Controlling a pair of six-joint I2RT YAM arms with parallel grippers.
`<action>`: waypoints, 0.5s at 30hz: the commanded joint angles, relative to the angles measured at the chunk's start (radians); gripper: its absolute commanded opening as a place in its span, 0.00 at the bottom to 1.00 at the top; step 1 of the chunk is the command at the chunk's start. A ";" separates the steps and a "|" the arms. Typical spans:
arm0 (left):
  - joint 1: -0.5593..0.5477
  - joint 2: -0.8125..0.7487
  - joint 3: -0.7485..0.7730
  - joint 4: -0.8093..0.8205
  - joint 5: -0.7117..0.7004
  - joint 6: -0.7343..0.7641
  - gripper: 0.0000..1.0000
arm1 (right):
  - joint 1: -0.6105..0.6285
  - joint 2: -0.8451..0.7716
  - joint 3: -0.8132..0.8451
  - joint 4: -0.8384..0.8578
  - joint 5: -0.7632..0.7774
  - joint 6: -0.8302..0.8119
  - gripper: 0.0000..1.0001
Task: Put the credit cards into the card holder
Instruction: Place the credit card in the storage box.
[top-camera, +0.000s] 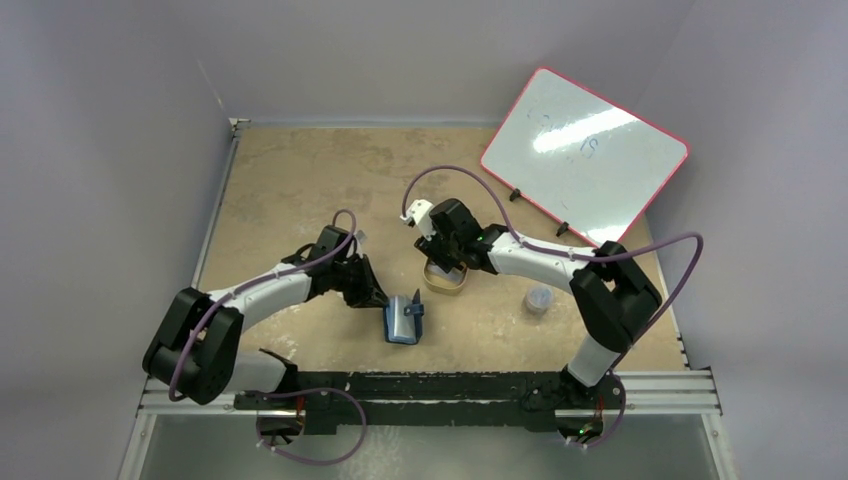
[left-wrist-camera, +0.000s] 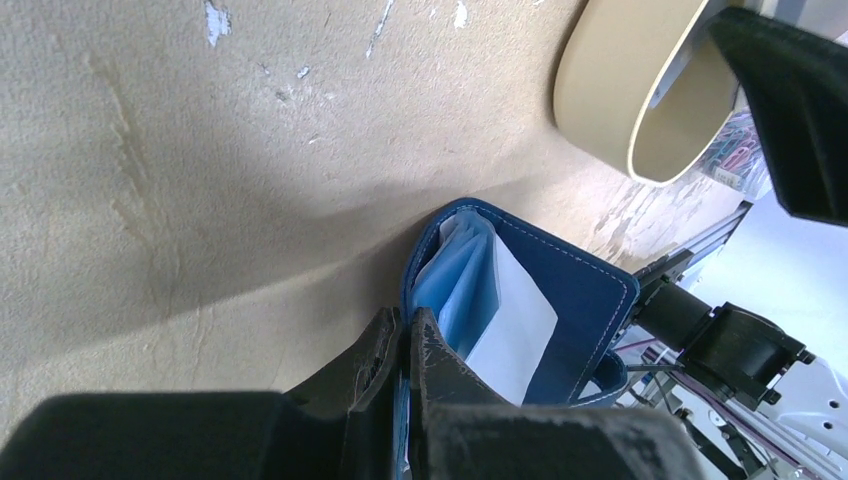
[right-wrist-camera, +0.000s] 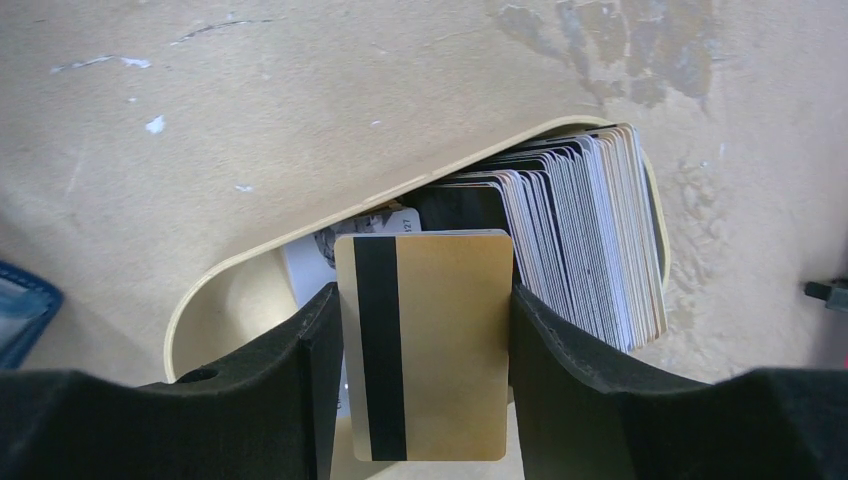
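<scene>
The navy-blue card holder (top-camera: 401, 319) stands open on the table near the front middle; in the left wrist view (left-wrist-camera: 560, 300) its light-blue inner slots hold a white card (left-wrist-camera: 512, 325). My left gripper (left-wrist-camera: 406, 335) is shut on the holder's left flap edge. My right gripper (right-wrist-camera: 420, 300) is shut on a gold card (right-wrist-camera: 440, 345) with a black stripe, gripped by its two long edges just above the tan oval tray (right-wrist-camera: 400, 185). A stack of several cards (right-wrist-camera: 590, 230) stands on edge in that tray. In the top view my right gripper (top-camera: 445, 250) sits over the tray (top-camera: 445, 280).
A white board with a red rim (top-camera: 585, 150) leans at the back right. A small clear round container (top-camera: 539, 299) stands right of the tray. The table's metal front rail (top-camera: 450, 385) runs along the near edge.
</scene>
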 joint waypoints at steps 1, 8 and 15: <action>0.004 -0.039 -0.008 -0.005 -0.015 0.010 0.00 | -0.003 0.002 0.017 0.038 0.090 -0.023 0.24; 0.005 -0.063 -0.003 -0.027 -0.018 0.009 0.00 | -0.003 -0.035 0.039 -0.045 -0.043 0.020 0.53; 0.004 -0.061 0.006 -0.039 -0.015 0.021 0.00 | -0.007 -0.041 0.050 -0.079 -0.100 0.037 0.68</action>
